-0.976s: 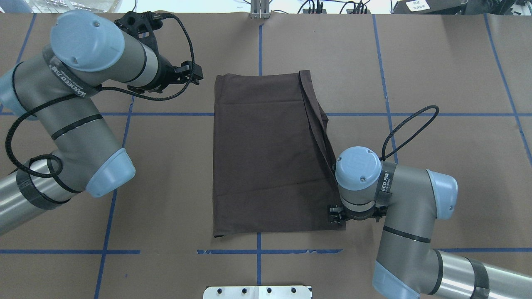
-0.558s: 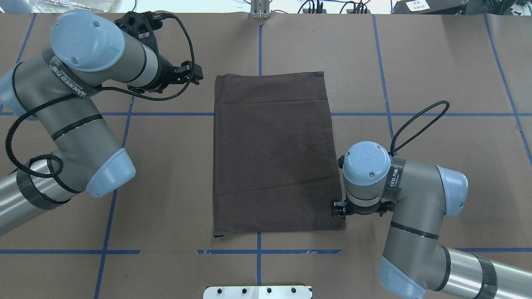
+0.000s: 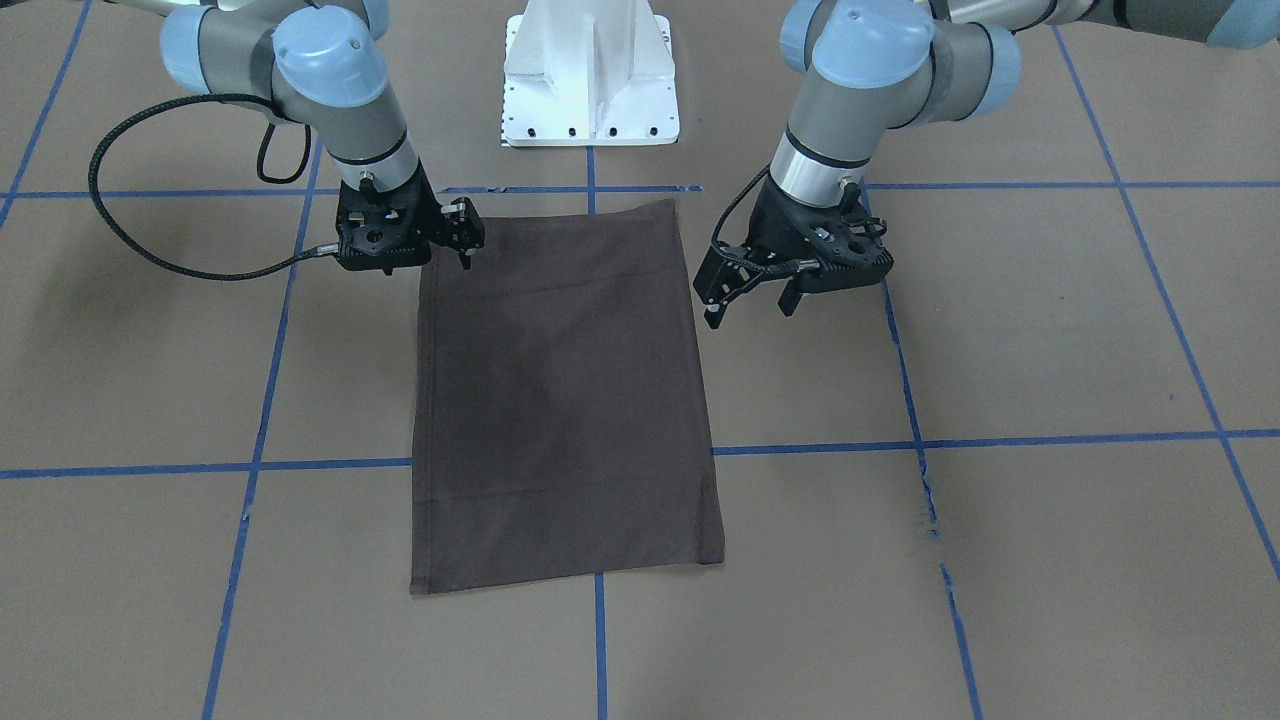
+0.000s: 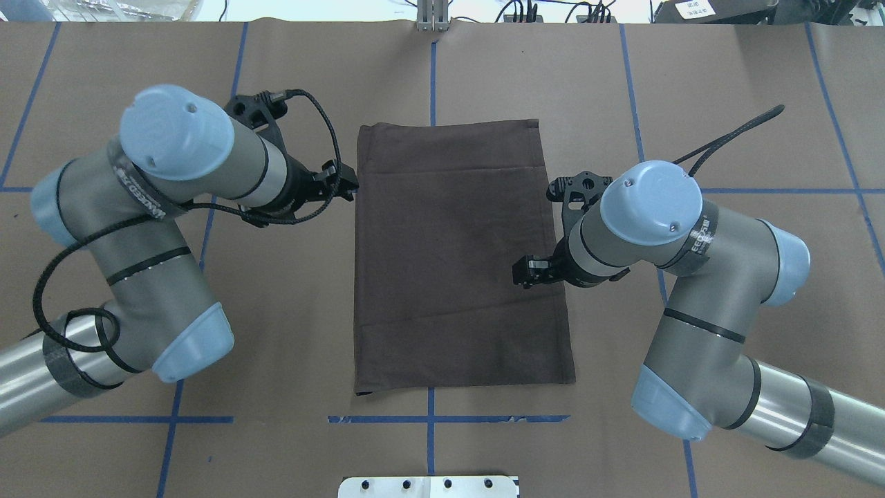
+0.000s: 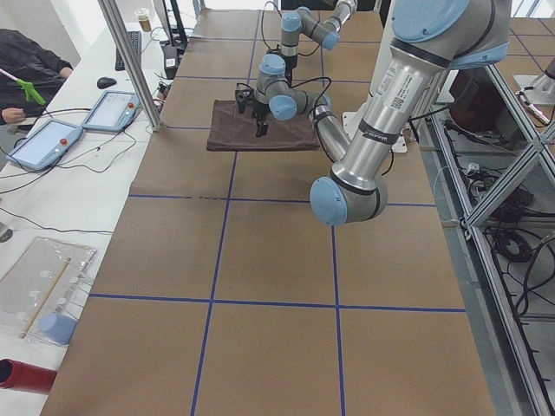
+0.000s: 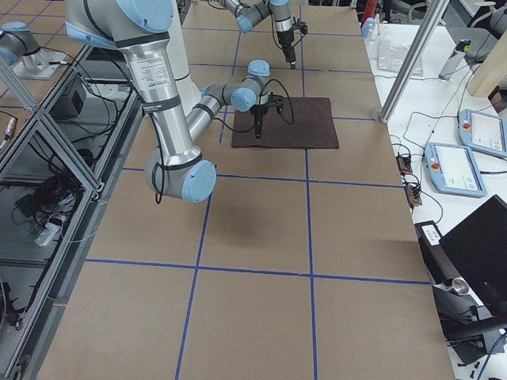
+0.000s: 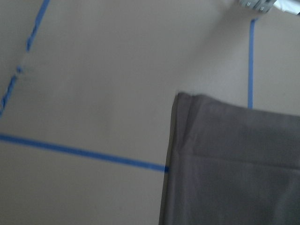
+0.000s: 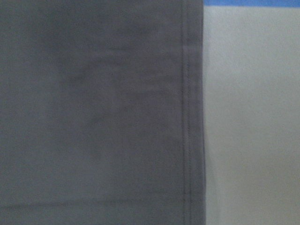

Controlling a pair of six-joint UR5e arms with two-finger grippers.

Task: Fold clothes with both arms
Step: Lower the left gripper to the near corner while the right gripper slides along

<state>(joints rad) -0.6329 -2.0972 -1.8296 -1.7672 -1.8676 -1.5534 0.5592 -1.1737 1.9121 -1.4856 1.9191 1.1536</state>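
The shirt [image 4: 456, 256] lies flat mid-table [image 4: 726, 83], a folded rectangle (long sides running near to far). Left gripper [image 4: 349, 185] sits at its left edge, near the far corner. Right gripper [image 4: 523, 272] is over its right edge, midway.
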